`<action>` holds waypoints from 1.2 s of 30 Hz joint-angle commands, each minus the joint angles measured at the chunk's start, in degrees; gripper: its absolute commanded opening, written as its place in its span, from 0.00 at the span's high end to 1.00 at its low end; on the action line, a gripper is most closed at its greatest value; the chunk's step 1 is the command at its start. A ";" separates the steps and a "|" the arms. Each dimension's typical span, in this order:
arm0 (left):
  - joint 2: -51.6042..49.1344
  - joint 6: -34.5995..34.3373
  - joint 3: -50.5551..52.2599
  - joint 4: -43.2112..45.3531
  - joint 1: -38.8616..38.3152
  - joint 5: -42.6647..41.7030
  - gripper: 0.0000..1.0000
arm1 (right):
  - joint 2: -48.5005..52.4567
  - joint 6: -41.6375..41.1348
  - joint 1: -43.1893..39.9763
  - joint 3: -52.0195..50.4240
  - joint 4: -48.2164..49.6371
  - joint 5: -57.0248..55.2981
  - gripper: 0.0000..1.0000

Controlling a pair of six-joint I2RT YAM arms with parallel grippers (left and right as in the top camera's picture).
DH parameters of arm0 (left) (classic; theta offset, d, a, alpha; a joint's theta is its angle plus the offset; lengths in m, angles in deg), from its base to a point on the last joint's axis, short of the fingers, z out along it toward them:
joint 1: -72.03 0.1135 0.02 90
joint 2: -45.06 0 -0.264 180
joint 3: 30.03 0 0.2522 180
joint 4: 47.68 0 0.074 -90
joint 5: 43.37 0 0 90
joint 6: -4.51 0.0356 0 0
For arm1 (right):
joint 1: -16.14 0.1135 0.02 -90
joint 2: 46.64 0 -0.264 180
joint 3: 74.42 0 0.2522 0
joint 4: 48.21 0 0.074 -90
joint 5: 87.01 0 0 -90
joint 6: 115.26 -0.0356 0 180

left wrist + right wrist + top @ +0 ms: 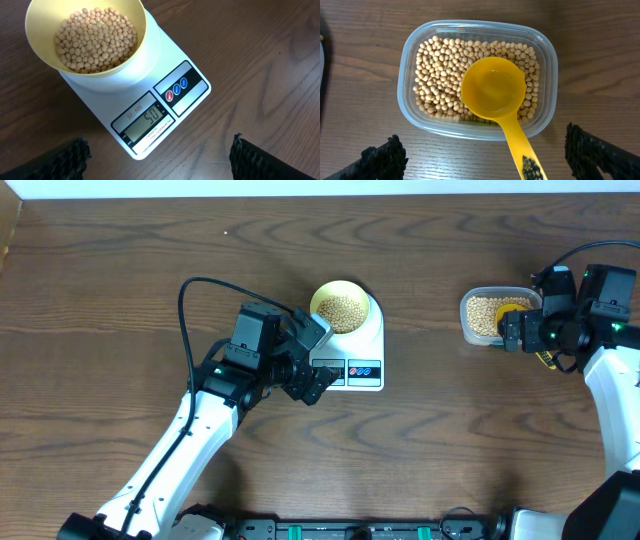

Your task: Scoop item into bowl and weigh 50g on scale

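The left gripper (pixel 318 360) stands wide and holds nothing. In its wrist view only the two dark finger pads (pixel 67 157) show, both cut off by the bottom edge. It hovers over the near end of the scale (pixel 167 52), which sits on the brown wooden worktop (pixel 120 260). The display (pixel 145 120) appears to read 50, and the print below it is too small to make out. Just beyond are the red button (pixel 171 93) and two blue buttons (pixel 183 83).

Farther on, the pale yellow bowl (pixel 37 42) rests on the scale and hides the platform. The wrist view's top edge clips its far rim. The beans (pixel 95 40) fill its bottom in a shallow heap.

Well to the right, the right gripper (pixel 510 330) is also spread wide and grips nothing. From overhead it covers the near side of the clear tub (pixel 404 95). A yellow scoop (pixel 492 87) lies cup-up and empty on the remaining beans in the tub. Its handle runs out between the fingers, touching neither, and its end is cut off by the frame.
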 commanded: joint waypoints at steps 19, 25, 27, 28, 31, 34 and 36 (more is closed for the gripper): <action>-0.24 0.76 0.39 -1.42 0.24 -0.72 0.08 | -0.96 0.85 0.26 -0.15 0.07 0.35 0.01; 0.72 -0.33 1.38 -1.38 0.24 1.29 0.08 | -0.96 0.85 0.28 -0.15 0.07 0.35 0.01; 1.64 -2.16 2.45 -1.38 0.24 3.28 0.08 | -0.96 0.85 0.28 -0.15 0.07 0.35 0.01; 2.05 -3.13 2.95 -1.38 0.24 4.24 0.08 | -0.96 0.85 0.28 -0.15 0.07 0.35 0.01; 4.35 -5.90 5.18 -1.38 0.24 7.21 0.08 | -0.96 0.85 0.28 -0.15 0.07 0.35 0.01; 7.37 -6.49 7.65 -1.31 0.24 8.41 0.08 | -0.96 0.85 0.28 -0.15 0.07 0.35 0.01; 9.84 -8.13 9.16 -1.33 0.24 9.94 0.08 | -0.96 0.85 0.26 -0.15 0.07 0.35 0.01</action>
